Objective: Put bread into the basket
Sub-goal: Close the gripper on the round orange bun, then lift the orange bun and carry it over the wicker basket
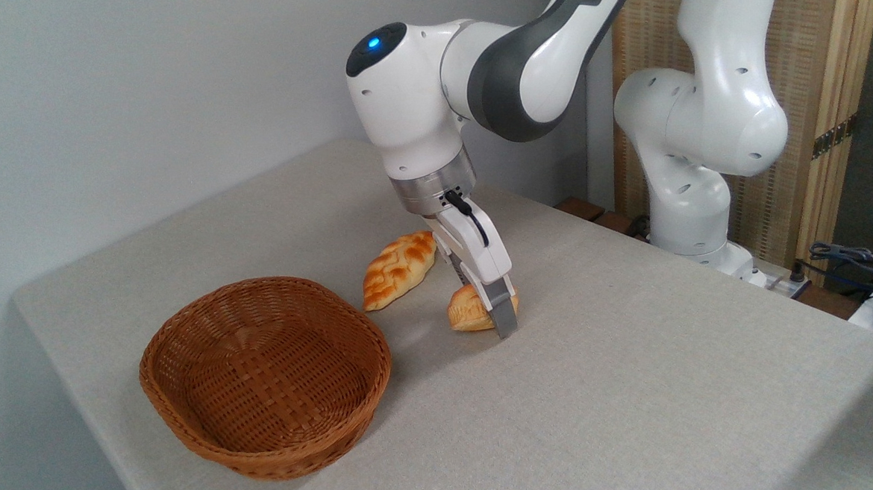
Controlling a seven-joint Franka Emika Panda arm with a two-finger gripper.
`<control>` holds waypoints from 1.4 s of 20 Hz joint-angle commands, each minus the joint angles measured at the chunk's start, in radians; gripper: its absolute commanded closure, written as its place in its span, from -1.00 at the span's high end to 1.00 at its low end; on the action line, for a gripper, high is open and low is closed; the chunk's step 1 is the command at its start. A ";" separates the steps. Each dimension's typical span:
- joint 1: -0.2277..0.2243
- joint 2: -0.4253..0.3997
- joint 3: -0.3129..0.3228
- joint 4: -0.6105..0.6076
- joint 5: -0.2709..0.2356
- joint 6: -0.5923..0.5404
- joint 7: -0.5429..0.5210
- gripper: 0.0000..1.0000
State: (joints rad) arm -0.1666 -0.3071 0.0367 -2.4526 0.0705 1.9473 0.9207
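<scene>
Your fingers (494, 313) straddle the bun (468, 308) on the table (638, 384), grip unclear; lifting it into the empty basket (187, 329) remains.

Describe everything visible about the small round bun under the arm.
The small round orange-golden bun has a glossy browned top with ridges and a paler base. It sits on the grey cloth-covered table, right of the oval brown woven wicker basket and just below the long plaited loaf. The white-and-grey pincer stands at it, one finger covering its right side; whether it grips is unclear.
</scene>
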 commanded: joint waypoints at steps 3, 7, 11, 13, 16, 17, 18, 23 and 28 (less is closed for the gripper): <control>-0.011 -0.003 0.022 -0.003 0.023 0.024 0.015 0.02; -0.011 -0.003 0.049 0.029 -0.030 0.024 0.013 0.02; -0.011 -0.001 0.049 0.030 -0.049 0.025 0.018 0.02; -0.011 -0.001 0.049 0.033 -0.049 0.025 0.018 0.02; -0.011 -0.001 0.052 0.049 -0.051 0.024 0.017 0.02; -0.011 -0.001 0.054 0.073 -0.057 0.022 0.017 0.02; -0.011 0.005 0.054 0.096 -0.086 0.022 0.015 0.03; -0.011 0.080 0.054 0.257 -0.138 -0.008 0.006 0.09; -0.011 0.193 0.052 0.467 -0.176 -0.097 0.009 0.09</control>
State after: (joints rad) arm -0.1670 -0.2394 0.0740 -2.1796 -0.0538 1.9297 0.9207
